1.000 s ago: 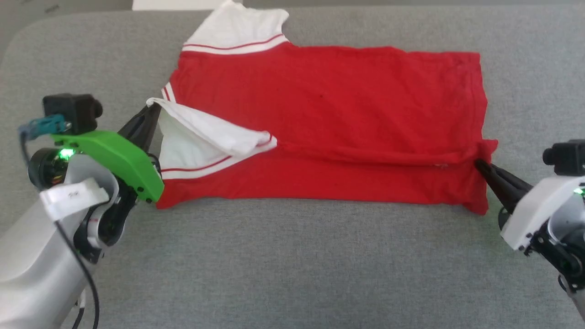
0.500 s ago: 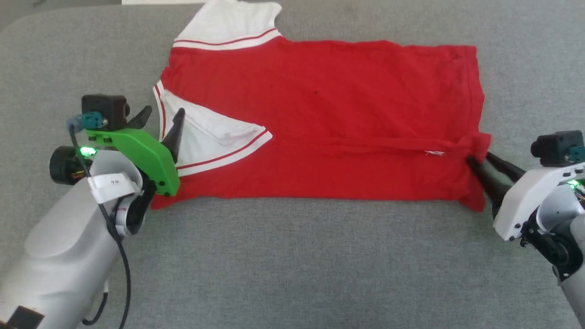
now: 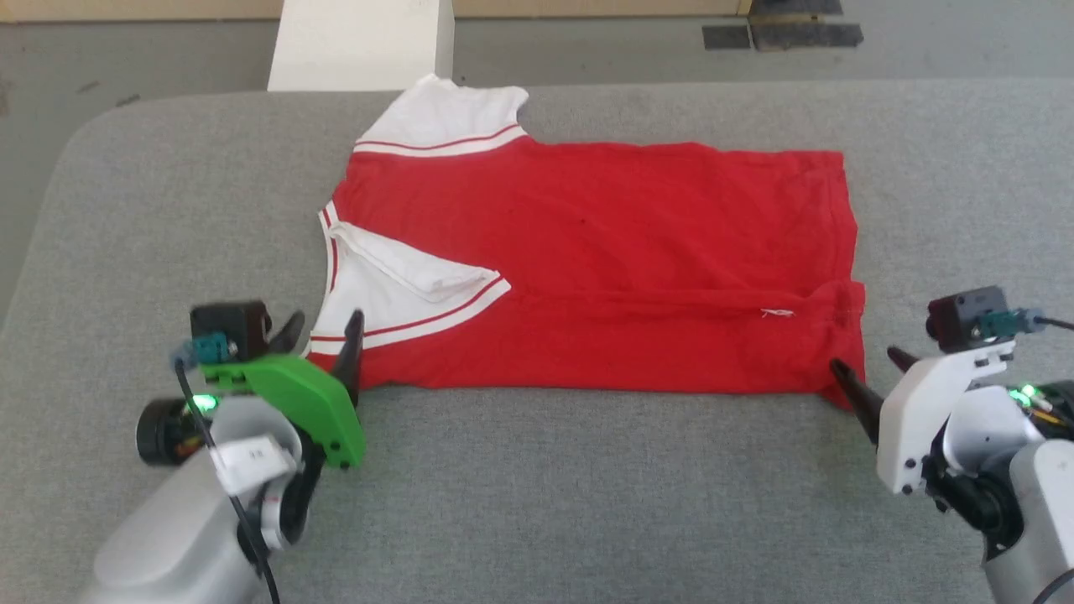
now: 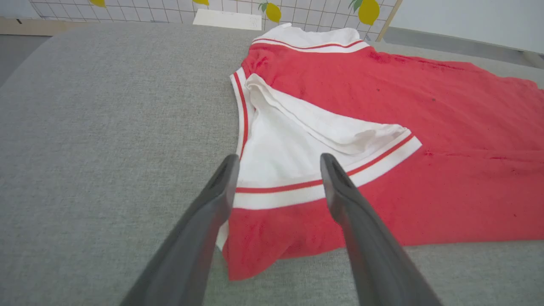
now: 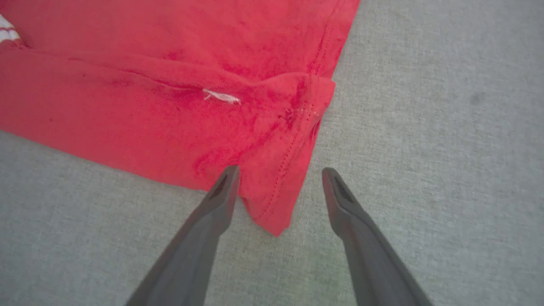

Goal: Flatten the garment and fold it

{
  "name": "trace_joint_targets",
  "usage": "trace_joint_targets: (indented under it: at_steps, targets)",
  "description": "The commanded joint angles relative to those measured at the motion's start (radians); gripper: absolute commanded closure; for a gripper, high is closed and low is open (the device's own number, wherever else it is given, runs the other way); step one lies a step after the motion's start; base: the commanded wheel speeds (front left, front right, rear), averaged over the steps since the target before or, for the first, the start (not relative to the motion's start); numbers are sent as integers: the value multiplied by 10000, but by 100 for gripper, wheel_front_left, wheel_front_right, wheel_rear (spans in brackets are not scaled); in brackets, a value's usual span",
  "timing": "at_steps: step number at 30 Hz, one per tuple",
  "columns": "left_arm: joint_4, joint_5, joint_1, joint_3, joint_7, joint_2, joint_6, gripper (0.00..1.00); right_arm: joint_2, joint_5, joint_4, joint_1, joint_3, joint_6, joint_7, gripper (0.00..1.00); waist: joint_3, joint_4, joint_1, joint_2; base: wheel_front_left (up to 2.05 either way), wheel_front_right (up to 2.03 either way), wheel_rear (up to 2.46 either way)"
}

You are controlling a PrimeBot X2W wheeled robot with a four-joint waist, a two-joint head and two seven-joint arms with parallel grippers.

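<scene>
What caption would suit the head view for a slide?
Both open, the left gripper and right gripper flank the partly folded garment.

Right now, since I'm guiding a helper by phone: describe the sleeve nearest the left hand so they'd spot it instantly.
On the grey table lies a red T-shirt, collar end toward the left hand. The sleeve lies just beyond that open hand, on the shirt's near half. Unlike the other white sleeve, spread flat at the far edge, it is folded inward over the red body.
</scene>
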Motion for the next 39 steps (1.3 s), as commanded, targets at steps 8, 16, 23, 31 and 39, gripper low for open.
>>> trace_joint_targets:
  at_steps: [8, 16, 23, 31, 39]
  targets:
    - [-1268, 803, 639, -750, 1374, 989, 1587, 0, 1604, -1325, -1519, 949, -1304, -15, 1714, 0, -101, 36, 0, 0, 0, 0, 0]
    - [-1732, 886, 590, -935, 2262, 1372, 2137, 0, 2186, -1516, -2771, 1375, -1584, -15, 2449, 0, 418, -183, 0, 0, 0, 0, 0]
    - [-1474, 948, 226, -952, 2670, 1482, 2286, 0, 2394, -1448, -3302, 1345, -1772, -15, 2459, 0, 1016, -426, 0, 0, 0, 0, 0]
    - [-827, 327, 413, -1102, 2956, 1047, 1591, 100, 2184, -1472, -3680, 1325, -2274, -15, 2458, 0, 1284, -424, 0, 0, 0, 0, 0]
    - [-1035, 641, 350, -957, 1958, 1006, 1403, 100, 2328, -2027, -3339, 1010, -2524, -15, 2813, 0, 816, -23, 0, 0, 0, 0, 0]
